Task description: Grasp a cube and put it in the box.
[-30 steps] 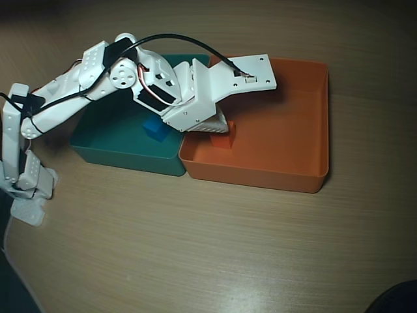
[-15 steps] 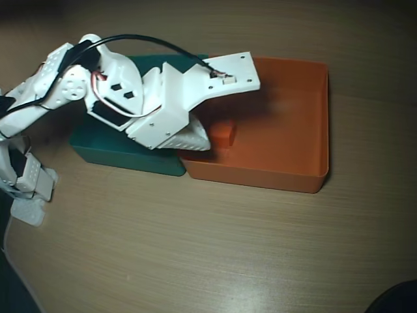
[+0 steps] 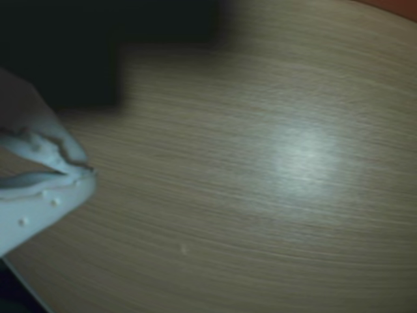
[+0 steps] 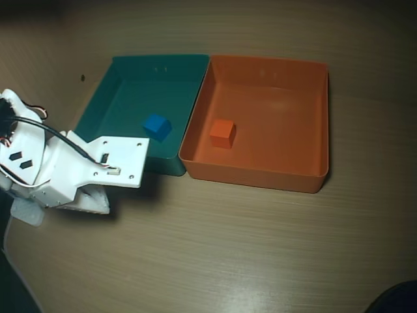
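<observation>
Wood-grain surface (image 4: 247, 248), dim lighting. Cube (image 4: 222, 134) resting inside box (image 4: 306, 179), near its left wall, upright. Hand (image 3: 88, 171) empty over bare wood, left of both trays, fingers pressed together. Placement judged complete; nothing left but parking.

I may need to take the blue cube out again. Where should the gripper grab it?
From straight above, closing on two opposite side faces of the blue cube. It sits free on the teal tray's floor, turned slightly, so rotate the gripper to match.
</observation>
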`<state>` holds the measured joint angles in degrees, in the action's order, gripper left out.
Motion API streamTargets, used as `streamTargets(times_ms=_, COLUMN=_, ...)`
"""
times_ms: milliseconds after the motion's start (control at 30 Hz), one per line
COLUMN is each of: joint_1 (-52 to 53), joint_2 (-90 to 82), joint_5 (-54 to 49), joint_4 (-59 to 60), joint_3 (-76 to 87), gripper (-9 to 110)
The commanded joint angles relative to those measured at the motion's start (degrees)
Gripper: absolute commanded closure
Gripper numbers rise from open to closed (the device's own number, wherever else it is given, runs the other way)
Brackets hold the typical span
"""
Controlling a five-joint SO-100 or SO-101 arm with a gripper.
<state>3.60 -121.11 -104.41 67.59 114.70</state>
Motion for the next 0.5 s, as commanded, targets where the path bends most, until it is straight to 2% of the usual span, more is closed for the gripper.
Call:
streamTargets(times_ms=0, joint_1=1.7, joint_2=-8.7, joint_5=-2.5, joint_4=-1.1, joint_3=6.5, gripper=107)
streamTargets(times_ms=467, joint_1=3.7, joint_2=-37.7, joint_5=-5.8, joint_4=-1.1, joint_3=40.0, gripper=107)
